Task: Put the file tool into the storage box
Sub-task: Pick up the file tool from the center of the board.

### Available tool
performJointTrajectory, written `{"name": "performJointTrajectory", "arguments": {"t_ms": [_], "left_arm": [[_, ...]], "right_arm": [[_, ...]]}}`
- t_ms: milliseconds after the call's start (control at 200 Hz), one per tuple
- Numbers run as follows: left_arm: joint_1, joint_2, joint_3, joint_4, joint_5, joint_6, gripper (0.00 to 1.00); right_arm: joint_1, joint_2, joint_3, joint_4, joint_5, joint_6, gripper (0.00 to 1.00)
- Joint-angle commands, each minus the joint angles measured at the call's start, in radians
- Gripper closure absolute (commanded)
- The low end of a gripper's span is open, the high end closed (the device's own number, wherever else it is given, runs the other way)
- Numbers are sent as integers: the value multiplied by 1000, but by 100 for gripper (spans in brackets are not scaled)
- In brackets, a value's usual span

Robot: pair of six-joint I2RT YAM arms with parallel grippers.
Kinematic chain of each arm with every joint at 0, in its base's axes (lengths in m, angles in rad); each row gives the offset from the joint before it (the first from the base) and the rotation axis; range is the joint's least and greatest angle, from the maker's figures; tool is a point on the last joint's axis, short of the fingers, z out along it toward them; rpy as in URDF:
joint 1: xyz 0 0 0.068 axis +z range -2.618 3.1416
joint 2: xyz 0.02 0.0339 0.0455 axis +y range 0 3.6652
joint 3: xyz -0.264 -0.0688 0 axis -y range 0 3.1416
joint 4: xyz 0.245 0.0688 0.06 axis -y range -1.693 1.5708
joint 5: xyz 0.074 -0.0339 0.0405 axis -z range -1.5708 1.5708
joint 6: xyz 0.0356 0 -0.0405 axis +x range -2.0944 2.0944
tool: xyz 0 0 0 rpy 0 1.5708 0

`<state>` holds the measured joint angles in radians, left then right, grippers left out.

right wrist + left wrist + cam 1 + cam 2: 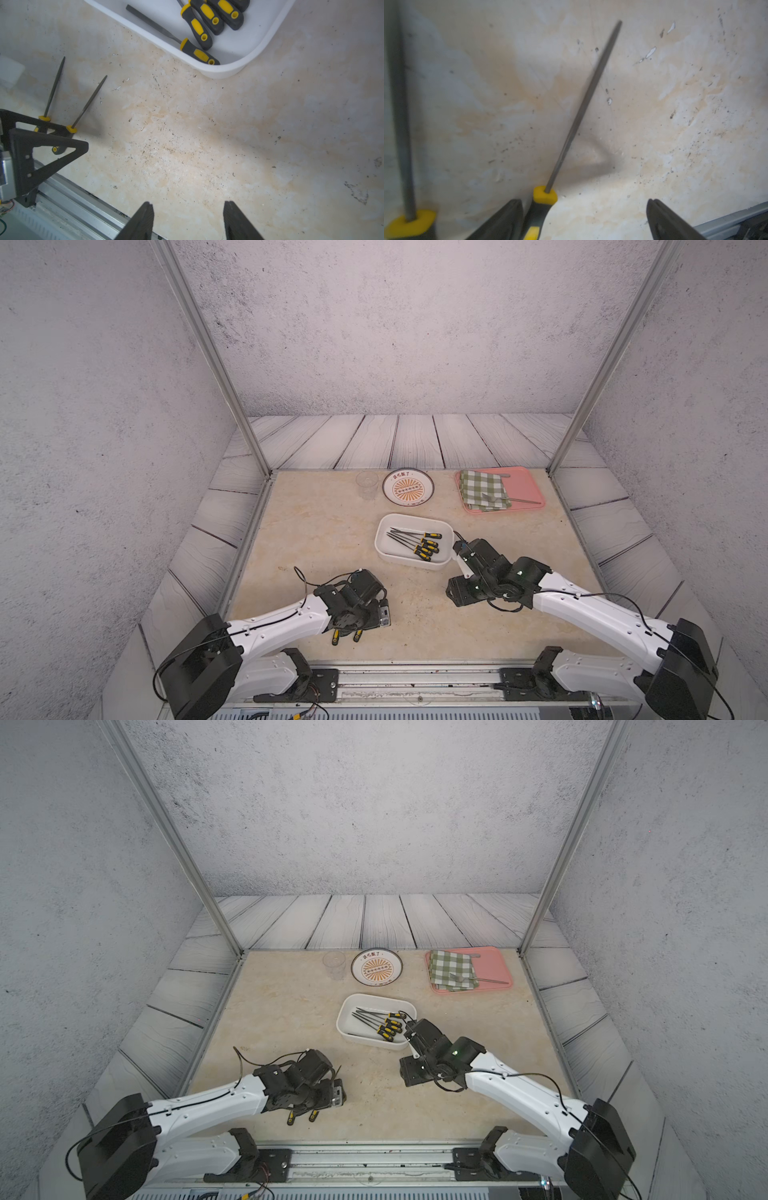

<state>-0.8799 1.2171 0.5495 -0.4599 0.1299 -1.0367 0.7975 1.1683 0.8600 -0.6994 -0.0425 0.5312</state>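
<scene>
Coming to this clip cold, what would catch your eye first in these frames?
The white storage box stands in the middle of the table, holding a cluster of yellow-and-black-handled files. Next comes the left gripper at the front left, open around the handle of one loose file, with a second file beside it. The right gripper hangs open and empty near the box's corner.

The table (pixel 207 135) has a matt, marble-patterned beige top, scuffed and speckled with dark grit; the box (pixel 224 71) is smooth white plastic. The files (pixel 196 25) have dull grey metal shafts and matt black-and-yellow handles that look rubbery. The cloth (pixel 484 488) is woven check fabric, the tray (pixel 524 485) smooth pink plastic, the fork (pixel 513 499) bright metal, the plate (pixel 408 488) glossy, the cup (pixel 367 483) clear and see-through.
</scene>
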Motion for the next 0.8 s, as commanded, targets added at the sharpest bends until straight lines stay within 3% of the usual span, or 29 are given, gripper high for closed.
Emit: {"name": "performJointTrajectory", "arguments": {"t_ms": [0,140,315,600,791], "left_arm": [[-39,59,58,57,38,-32,1],[-81,170,197,62,28,-7,2],[-83,221,350,-116,-70,59,1],[-12,-41,277,-373,-314,8,2],[178,-253,166,-440,-301,-5,1]], "right_arm": [[4,-29,-2,-30,44,2,41],[3,-51,-8,-41,52,13,40],[4,-61,-29,-10,3,34,40],[64,29,-6,67,-93,46,41],[188,191,65,117,-90,96,41]]}}
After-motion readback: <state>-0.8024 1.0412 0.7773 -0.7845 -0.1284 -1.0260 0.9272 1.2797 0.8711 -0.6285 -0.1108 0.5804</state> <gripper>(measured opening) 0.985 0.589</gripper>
